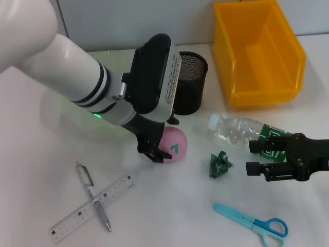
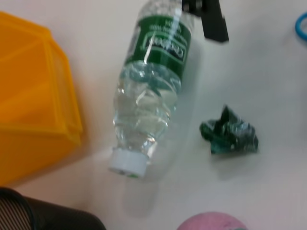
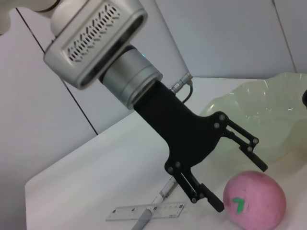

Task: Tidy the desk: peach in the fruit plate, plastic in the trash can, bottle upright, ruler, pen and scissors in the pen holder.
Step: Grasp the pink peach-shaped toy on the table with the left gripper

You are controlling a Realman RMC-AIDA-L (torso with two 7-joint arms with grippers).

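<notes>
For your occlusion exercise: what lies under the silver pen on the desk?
The silver pen lies crosswise on the clear plastic ruler; the ruler's middle markings beneath it are covered, and both rest on the white desk.

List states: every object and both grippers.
peach: on table, between open left gripper fingers
bottle: lying down, capped
right gripper: open, at bottle
plastic: crumpled, on table
pen: across ruler
scissors: closed, flat
pen holder: upright

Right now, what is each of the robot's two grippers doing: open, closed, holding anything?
Left gripper: open, holding nothing, next to the pink peach.
Right gripper: open, holding nothing, at the lying bottle.
</notes>
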